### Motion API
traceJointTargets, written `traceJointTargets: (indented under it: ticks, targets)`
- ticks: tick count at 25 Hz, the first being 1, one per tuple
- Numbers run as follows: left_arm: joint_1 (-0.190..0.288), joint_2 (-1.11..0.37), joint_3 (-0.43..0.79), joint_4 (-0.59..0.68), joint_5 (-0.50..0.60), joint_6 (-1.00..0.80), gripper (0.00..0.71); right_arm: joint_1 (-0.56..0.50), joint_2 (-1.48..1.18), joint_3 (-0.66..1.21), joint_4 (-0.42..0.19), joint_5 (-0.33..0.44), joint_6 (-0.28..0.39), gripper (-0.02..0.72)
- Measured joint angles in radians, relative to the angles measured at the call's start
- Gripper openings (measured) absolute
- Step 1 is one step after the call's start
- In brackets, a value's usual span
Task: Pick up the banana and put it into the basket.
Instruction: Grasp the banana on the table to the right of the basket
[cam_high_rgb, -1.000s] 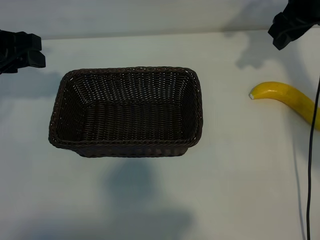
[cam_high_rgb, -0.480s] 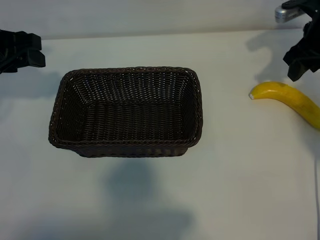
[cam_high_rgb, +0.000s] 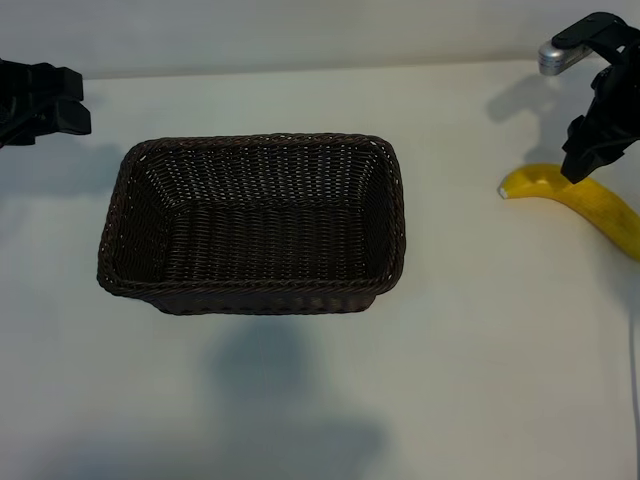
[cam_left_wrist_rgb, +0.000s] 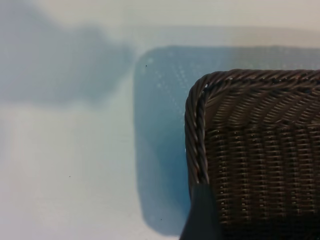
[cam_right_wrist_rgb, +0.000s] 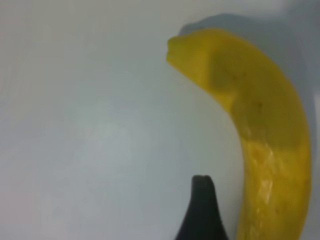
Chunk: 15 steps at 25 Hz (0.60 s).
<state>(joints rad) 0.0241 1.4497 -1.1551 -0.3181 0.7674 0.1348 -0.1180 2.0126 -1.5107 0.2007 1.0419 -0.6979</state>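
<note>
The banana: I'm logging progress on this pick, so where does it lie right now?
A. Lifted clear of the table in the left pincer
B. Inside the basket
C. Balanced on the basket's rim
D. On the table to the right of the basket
D: the banana lies on the table, apart from the basket, which holds nothing.
</note>
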Motion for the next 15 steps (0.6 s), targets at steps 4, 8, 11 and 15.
traceJointTargets:
  ticks: [4, 8, 11, 15]
  targets:
    - [0.0, 0.0, 0.0, 0.0, 0.007, 0.004, 0.592, -0.003, 0.0, 0.022, 0.0, -0.067, -0.014, 0.53]
    - [0.0, 0.0, 0.0, 0.0, 0.007, 0.005, 0.592, -0.003, 0.0, 0.025, -0.006, -0.093, -0.019, 0.531]
    - [0.0, 0.0, 0.0, 0.0, 0.007, 0.005, 0.592, -0.003, 0.001, 0.025, -0.008, -0.092, -0.026, 0.531]
    - [0.0, 0.0, 0.0, 0.0, 0.007, 0.005, 0.592, -0.003, 0.015, 0.025, -0.013, -0.081, -0.041, 0.531]
